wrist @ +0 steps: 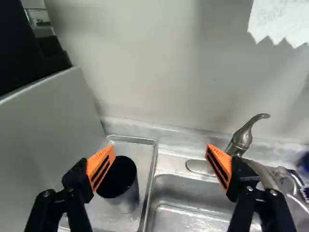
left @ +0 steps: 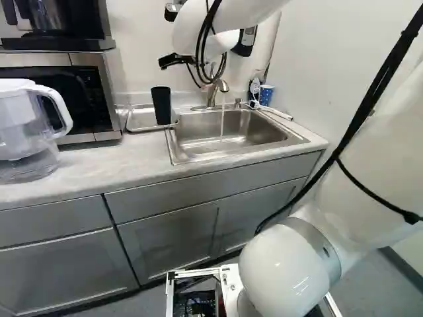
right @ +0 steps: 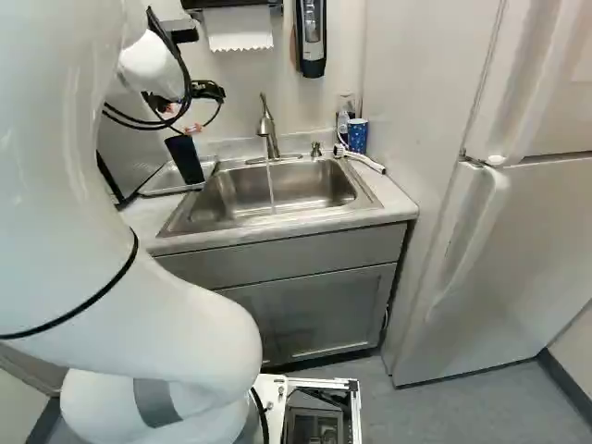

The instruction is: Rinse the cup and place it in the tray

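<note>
My pincer (right: 190, 117) hangs spread wide — tall black round cup (left: 161, 107) standing in the shallow silver metal tray (left: 138, 119), nine o'clock from the rectangular steel sink (left: 205, 140) in the left base view.

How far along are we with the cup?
Placing looks done: the cup stands upright in the tray. Nothing is in hand; the gripper is open. The pictures can't confirm the rinse. Probably left: backing away and, if wanted, shutting off the water running from the faucet.
</note>
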